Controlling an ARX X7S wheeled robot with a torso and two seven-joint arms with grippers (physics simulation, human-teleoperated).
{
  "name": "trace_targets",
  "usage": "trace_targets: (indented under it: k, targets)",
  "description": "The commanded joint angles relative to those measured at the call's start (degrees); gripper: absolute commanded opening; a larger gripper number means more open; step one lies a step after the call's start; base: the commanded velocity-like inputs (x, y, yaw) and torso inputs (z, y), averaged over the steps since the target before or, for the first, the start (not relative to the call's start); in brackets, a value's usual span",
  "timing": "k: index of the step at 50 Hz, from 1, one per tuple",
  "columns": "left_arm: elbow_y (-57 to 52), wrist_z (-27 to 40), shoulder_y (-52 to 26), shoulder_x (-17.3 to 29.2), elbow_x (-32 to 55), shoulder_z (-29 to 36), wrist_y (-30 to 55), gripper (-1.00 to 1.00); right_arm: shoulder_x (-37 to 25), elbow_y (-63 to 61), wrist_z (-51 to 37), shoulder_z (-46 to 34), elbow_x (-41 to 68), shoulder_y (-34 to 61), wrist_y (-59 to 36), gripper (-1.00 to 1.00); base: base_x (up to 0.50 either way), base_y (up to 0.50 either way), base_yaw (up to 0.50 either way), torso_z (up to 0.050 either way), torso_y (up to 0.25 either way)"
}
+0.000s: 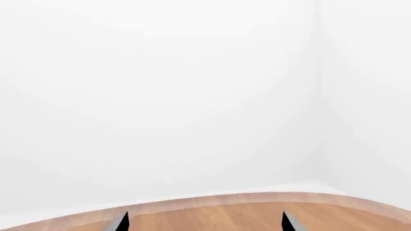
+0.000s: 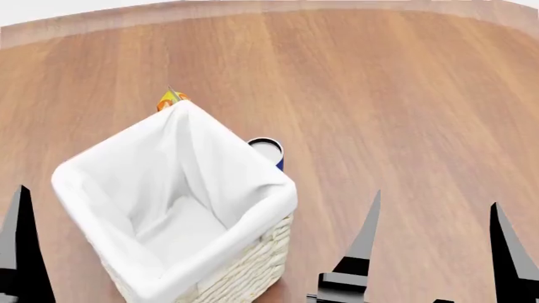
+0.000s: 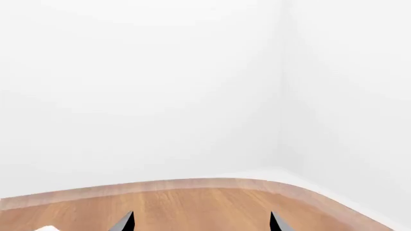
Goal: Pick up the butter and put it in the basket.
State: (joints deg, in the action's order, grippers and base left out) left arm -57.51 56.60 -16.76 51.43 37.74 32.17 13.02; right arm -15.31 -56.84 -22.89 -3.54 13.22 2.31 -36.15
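The basket (image 2: 244, 265), cream wicker with a white cloth liner, stands on the wooden table at the near left of the head view, and its inside looks empty. A small orange-and-yellow corner (image 2: 171, 99) peeks over its far rim; I cannot tell whether it is the butter, which otherwise is hidden. My right gripper (image 2: 433, 243) hangs open and empty to the right of the basket, and the right wrist view shows it (image 3: 202, 224) with the jaws wide apart. My left gripper (image 1: 204, 225) is open and empty, with one of its fingers (image 2: 21, 252) at the basket's left.
A round can (image 2: 267, 151) with a pale lid and blue side stands just behind the basket's right corner. The wooden table (image 2: 379, 95) stretches far and right to its curved edge (image 1: 257, 198). White walls lie beyond.
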Motion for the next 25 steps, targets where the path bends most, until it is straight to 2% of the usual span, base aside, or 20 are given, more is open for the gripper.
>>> trace_targets:
  k: [1,9,13,15,17,20,25]
  targets:
    - [-0.2,-0.3,-0.5,0.0,0.0,1.0,0.4,1.0,-0.5,0.1,-0.5,-0.2,0.4,0.1,0.0,1.0,0.0,0.0,0.0,0.037,-0.209]
    - [-2.1,-0.1,-1.6,0.1,-1.1,3.0,1.4,1.0,-0.8,0.0,-0.8,-0.1,0.8,0.1,-0.1,1.0,0.0,0.0,0.0,0.037,-0.209]
    - [-2.4,4.3,-4.2,3.3,-3.1,13.0,-3.0,1.0,-0.9,0.1,-1.0,0.5,1.1,0.0,0.1,1.0,0.0,0.0,0.0,0.0,0.0]
    - [-1.7,3.1,-2.5,3.1,-5.8,16.6,-4.4,1.0,-1.0,-0.3,-1.3,0.2,1.0,0.0,-0.1,1.0,0.0,0.0,0.0,0.0,0.0]
    - [0.1,2.7,-0.1,2.9,-5.8,16.8,-8.5,1.0,-1.1,-0.7,-1.5,-0.2,1.0,0.2,-0.6,1.0,0.0,0.0,0.0,0.0,0.0]
    - [1.6,1.7,1.8,1.5,-7.1,18.5,-10.1,1.0,-1.3,-0.4,-1.4,-0.1,1.1,0.0,-0.1,1.0,0.0,0.0,0.0,0.0,0.0]
    - [2.5,1.0,3.3,-1.2,-10.5,21.5,-9.5,1.0,-1.4,-0.6,-1.7,0.5,1.9,0.1,-0.3,1.0,0.0,0.0,0.0,0.0,0.0]
